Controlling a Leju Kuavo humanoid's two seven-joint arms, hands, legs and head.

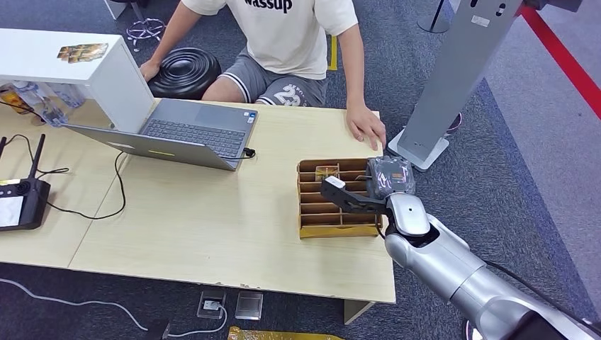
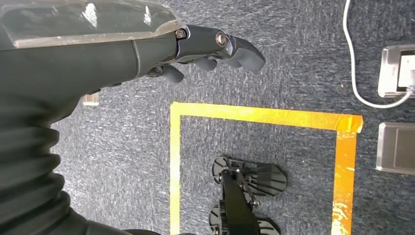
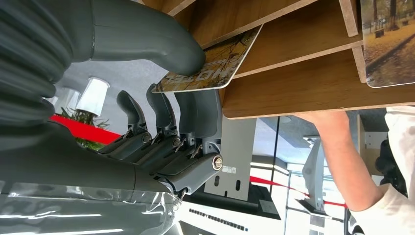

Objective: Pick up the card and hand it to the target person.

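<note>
Card (image 3: 210, 66) sits part-way out of a slot in the wooden divider box (image 1: 312, 228), and the right hand (image 3: 161, 103) has it pinched at the projecting end: the thick grey thumb (image 3: 147, 36) presses on one face while the darker fingers (image 3: 198, 112) back the other face. The card's long axis runs into the slot, away from the hand, so the coming pull looks to be straight back along that axis, out of the compartment, before any turn toward the person (image 1: 298, 42). That person sits across the worktop (image 1: 205, 219) from the robot, one hand (image 1: 366, 126) resting flat on the worktop edge just beyond the box, so the handover lies forward of the box. The right hand is the only one at the box; the left hand (image 2: 205, 51) hangs over blue-grey carpet marked with yellow tape (image 2: 259, 116), its fingers loosely curled with nothing in them. The card is thin and stiff with rounded corners, printed with an autumn-toned photograph and white lettering that cannot be read in full at this angle. A second card (image 3: 389, 41) with a similar yellow-leaved scene stands in a neighbouring compartment. A likely risk is the card catching on the divider wall if it is drawn out at a tilt.
</note>
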